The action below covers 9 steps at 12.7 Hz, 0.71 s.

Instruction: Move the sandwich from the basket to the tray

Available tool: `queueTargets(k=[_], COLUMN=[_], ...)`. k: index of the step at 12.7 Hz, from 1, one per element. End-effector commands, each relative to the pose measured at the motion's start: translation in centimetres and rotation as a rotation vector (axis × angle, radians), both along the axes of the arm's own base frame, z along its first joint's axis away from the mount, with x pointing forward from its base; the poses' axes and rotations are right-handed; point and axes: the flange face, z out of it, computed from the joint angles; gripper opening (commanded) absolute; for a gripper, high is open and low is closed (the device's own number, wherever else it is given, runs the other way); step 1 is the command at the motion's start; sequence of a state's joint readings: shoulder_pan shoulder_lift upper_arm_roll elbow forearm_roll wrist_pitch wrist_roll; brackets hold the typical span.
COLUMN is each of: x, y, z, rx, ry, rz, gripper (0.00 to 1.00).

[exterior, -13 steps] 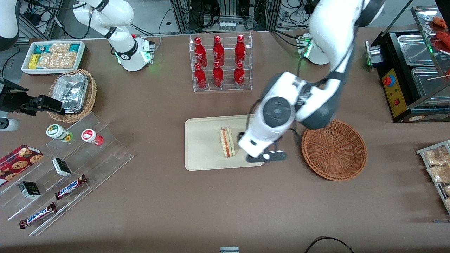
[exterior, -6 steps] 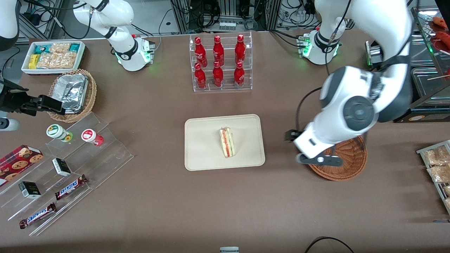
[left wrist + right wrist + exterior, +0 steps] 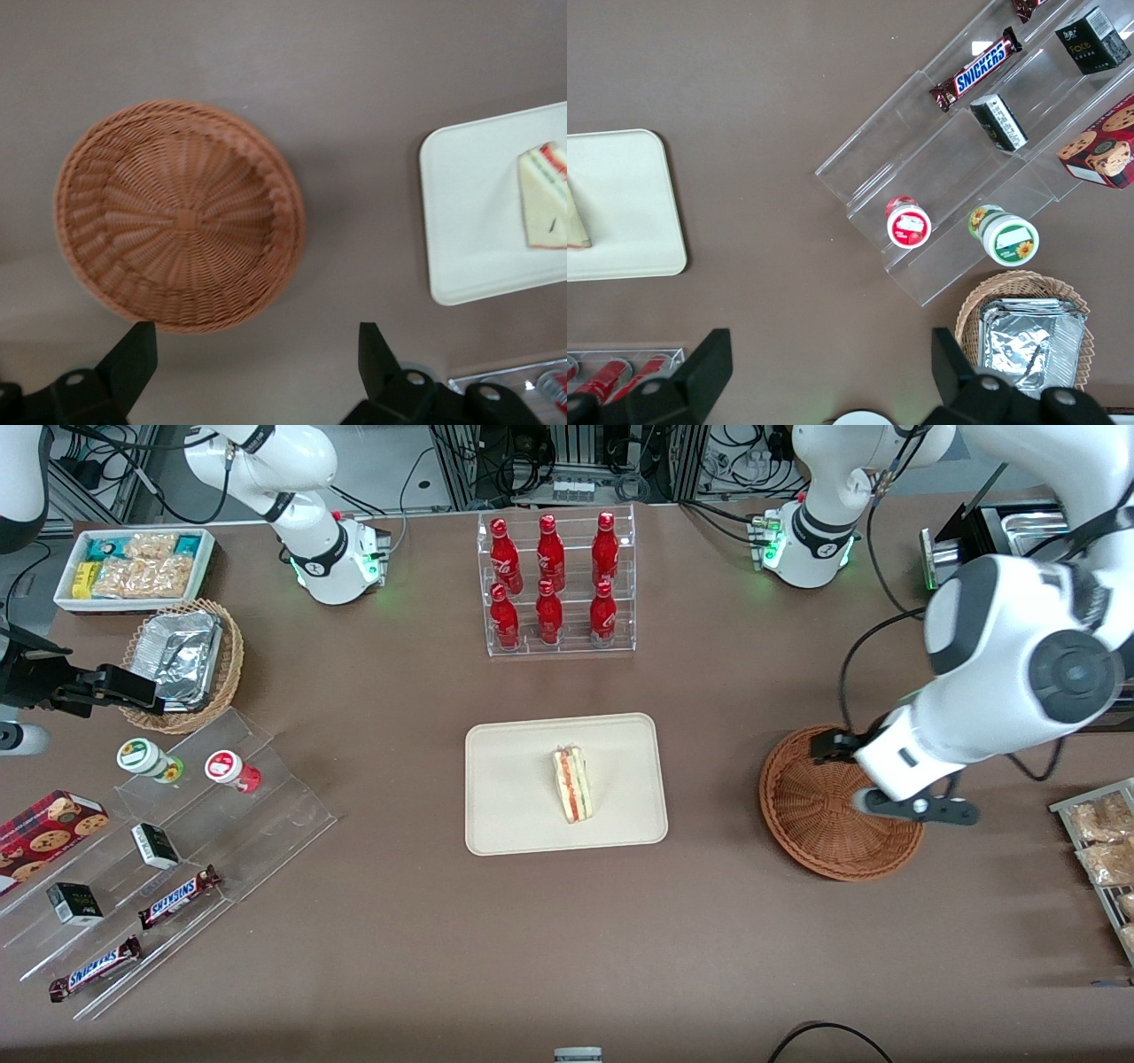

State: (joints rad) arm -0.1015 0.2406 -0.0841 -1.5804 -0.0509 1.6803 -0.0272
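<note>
Now the spread, empty pincer is hovering above the basket; well away, the soft, squashable sandwich is lying on the tray.

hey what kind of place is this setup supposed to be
Probably a lab mock-up of a snack counter: a rack of red soda bottles, Snickers bars on clear steps, and a sandwich on the tray. The gripper, open, hangs over the basket.
</note>
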Motion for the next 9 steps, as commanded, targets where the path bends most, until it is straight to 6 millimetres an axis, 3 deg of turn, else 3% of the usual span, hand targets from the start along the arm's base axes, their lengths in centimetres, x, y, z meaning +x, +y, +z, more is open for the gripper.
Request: queueTargets(k=[1,4,9], x=[-3.0,-4.7,-6.4], y=[3.1,5.2,7.1], z=[1.9,4.6,6.9], rx=[-0.004,0.008,0.021], ry=[0.002,0.014,0.034], rz=[-0.013,0.0,0.022], gripper=[1.0,1.0,1.0])
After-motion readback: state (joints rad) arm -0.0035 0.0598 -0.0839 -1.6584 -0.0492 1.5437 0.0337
